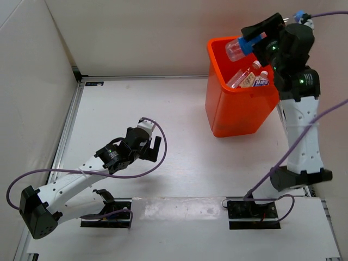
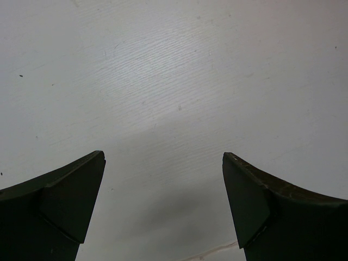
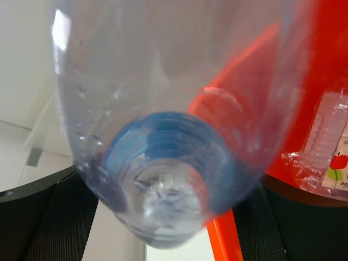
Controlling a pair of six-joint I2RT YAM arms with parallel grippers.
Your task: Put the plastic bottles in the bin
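The orange bin (image 1: 239, 111) stands at the back right. Inside it lie clear plastic bottles, one with a cream label (image 1: 243, 76) and one with a blue label (image 1: 262, 81). Above the bin's mouth my right gripper (image 1: 253, 38) is open, and a clear bottle with a blue label (image 1: 239, 48) sits blurred between its spread fingers. The right wrist view has this bottle (image 3: 163, 163) filling the frame bottom-first, with the gripper (image 3: 166, 217) around it, a finger (image 3: 43, 217) at each side, the bin's wall (image 3: 321, 65) behind and a labelled bottle (image 3: 329, 152) lying inside. My left gripper (image 1: 153, 143) (image 2: 163, 163) hangs open and empty over bare table.
White walls enclose the table on the left and back. A metal rail (image 1: 69, 125) runs along the left edge. Purple cables loop from both arms. The arm bases (image 1: 253, 209) sit on a white strip at the near edge.
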